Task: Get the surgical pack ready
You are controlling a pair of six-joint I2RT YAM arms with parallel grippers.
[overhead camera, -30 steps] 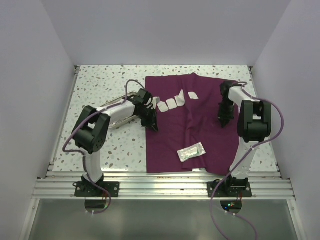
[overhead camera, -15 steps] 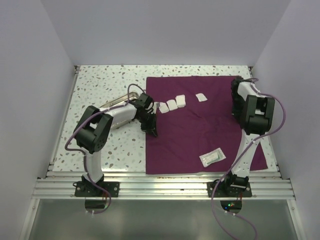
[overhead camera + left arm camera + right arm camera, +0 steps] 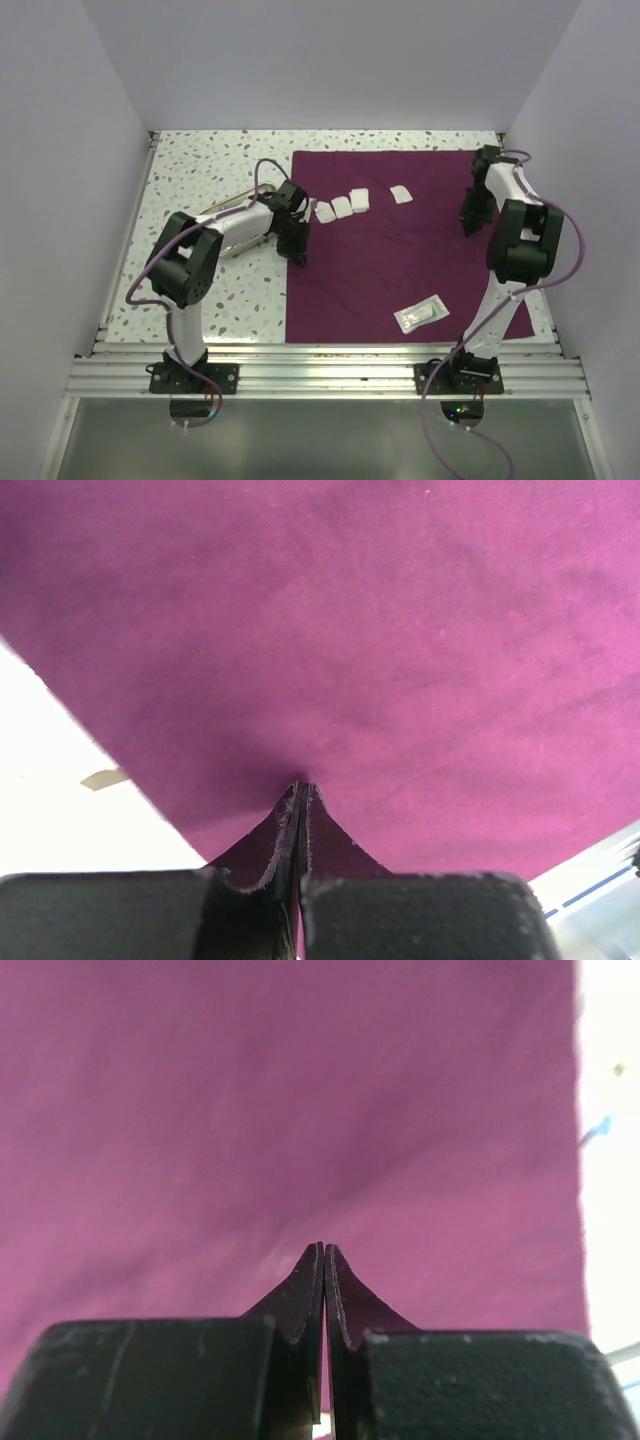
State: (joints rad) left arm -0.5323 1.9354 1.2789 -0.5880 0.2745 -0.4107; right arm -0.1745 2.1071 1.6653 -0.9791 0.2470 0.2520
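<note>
White speckled worktop (image 3: pixel 200 170), evenly lit. Plain pale left wall (image 3: pixel 60 150), back wall (image 3: pixel 330 60), right wall (image 3: pixel 600 150) close around it. Aluminium rail frame (image 3: pixel 320 372) along near edge; grey panel (image 3: pixel 320 440) below.

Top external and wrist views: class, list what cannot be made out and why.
Top view: left arm covers most of the flat steel tray; contents unseen.
Top view: small white sealed pouch, contents too small.
Top view: right arm hides part of the deep maroon fabric drape's edge.
Wrist views: everything but drape cut off.
</note>
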